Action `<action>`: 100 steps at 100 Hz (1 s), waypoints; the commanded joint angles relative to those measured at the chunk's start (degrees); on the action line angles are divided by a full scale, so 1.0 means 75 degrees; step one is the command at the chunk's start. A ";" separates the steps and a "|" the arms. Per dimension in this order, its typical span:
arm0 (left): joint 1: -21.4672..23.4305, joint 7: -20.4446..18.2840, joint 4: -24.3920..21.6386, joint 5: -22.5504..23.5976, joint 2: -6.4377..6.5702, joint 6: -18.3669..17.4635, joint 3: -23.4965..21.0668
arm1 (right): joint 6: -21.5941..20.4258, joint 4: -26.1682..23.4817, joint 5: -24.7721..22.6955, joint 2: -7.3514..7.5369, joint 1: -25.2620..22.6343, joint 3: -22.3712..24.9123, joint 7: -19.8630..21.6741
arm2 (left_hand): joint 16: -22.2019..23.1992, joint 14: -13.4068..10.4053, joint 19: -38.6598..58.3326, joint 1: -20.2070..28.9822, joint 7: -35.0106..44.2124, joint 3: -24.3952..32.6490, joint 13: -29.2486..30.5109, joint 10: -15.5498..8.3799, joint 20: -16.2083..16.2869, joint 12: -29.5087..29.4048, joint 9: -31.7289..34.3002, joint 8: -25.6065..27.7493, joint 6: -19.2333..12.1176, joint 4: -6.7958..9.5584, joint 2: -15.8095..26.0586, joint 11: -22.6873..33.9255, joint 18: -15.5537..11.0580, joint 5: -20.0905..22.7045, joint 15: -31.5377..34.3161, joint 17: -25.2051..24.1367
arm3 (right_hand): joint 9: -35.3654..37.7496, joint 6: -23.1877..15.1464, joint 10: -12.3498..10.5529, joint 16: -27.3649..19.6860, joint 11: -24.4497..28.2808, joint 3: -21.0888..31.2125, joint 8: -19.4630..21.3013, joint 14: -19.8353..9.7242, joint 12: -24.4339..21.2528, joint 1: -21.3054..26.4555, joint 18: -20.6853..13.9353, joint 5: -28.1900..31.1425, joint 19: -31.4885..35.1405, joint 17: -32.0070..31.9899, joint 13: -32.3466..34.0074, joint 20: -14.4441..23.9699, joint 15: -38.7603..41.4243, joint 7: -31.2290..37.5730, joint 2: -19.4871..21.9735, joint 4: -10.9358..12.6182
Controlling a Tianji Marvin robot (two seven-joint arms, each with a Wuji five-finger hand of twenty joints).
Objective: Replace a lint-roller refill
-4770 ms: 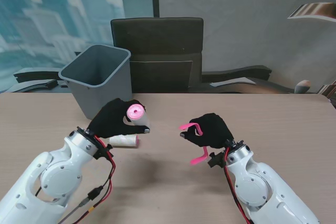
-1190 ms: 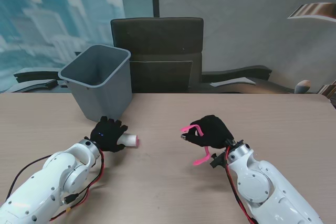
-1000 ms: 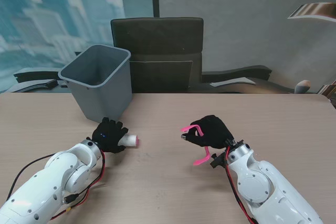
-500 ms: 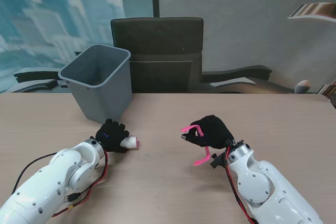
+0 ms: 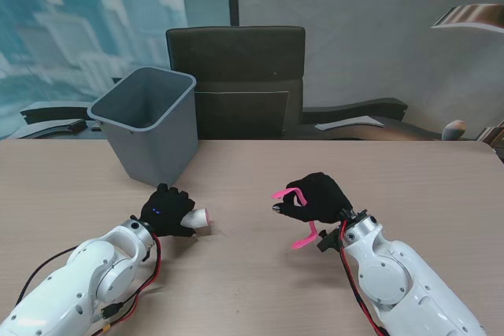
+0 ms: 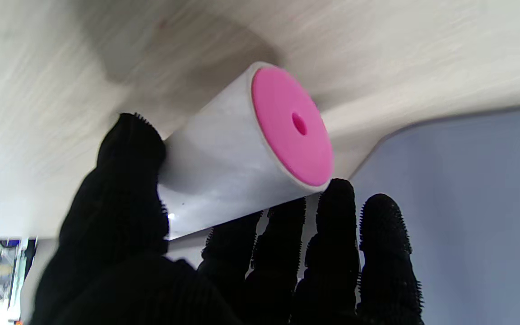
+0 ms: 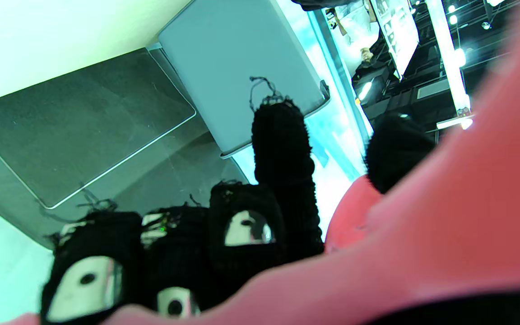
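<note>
Your table [image 5: 252, 289] is a pale wood-grain top filling the near half of the stand view. The grey bin [image 5: 148, 120] sits at about ten o'clock, and the white refill roll [image 5: 197, 216] near nine, lying on its side.

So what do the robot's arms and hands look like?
Both arms are smooth, rounded white shells with round joint covers. Red and black cables run along the left arm and right arm. The left hand and right hand wear black knitted gloves with five fingers. A tiny blue light glows on the left hand.
</note>
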 commanded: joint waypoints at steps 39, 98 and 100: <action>0.1256 0.1081 -0.2131 -0.3066 -0.0706 -0.0684 -0.0554 | 0.0500 -0.0379 -0.0084 -0.0207 -0.0162 -0.0087 -0.0863 | 0.0034 -0.0142 0.0326 0.1537 0.1687 0.0969 0.0265 -0.0235 0.0024 0.0178 0.0296 0.0303 -0.1122 0.0333 0.0792 0.0420 -0.0069 0.0577 0.0403 0.0005 | 0.0396 0.0645 0.0275 0.0401 0.0357 -0.2439 0.0150 -0.3123 0.0103 -0.2142 -0.2059 0.0089 0.1890 0.0545 -0.0084 0.0203 0.0862 -0.0217 0.3115 -0.0137; 0.0584 0.1064 -0.2537 -0.7273 -0.1352 0.0769 0.0677 | 0.1010 -0.0632 0.0037 -0.0482 -0.0262 -0.0610 -0.1925 | 0.0003 -0.0415 0.0317 0.1630 0.1937 0.0730 0.0119 -0.0519 -0.0116 0.0195 -0.0007 0.0127 -0.1193 0.0297 0.1077 0.0654 -0.0340 0.0291 0.0470 -0.0042 | 0.0401 0.0807 0.0761 0.0466 0.0373 -0.6182 0.0268 -0.2478 0.0102 -0.0180 -0.1494 0.0620 0.1891 0.0550 -0.0115 0.0543 0.1032 0.0320 0.5772 0.0296; 0.0592 0.1062 -0.2566 -0.7352 -0.1361 0.0807 0.0688 | 0.1023 -0.0626 0.0047 -0.0486 -0.0256 -0.0624 -0.1928 | 0.0004 -0.0417 0.0318 0.1640 0.1943 0.0718 0.0114 -0.0535 -0.0119 0.0195 -0.0014 0.0119 -0.1190 0.0294 0.1078 0.0665 -0.0346 0.0286 0.0477 -0.0052 | 0.0402 0.0809 0.0761 0.0468 0.0376 -0.6181 0.0269 -0.2481 0.0103 -0.0170 -0.1499 0.0621 0.1891 0.0550 -0.0115 0.0546 0.1033 0.0321 0.5761 0.0298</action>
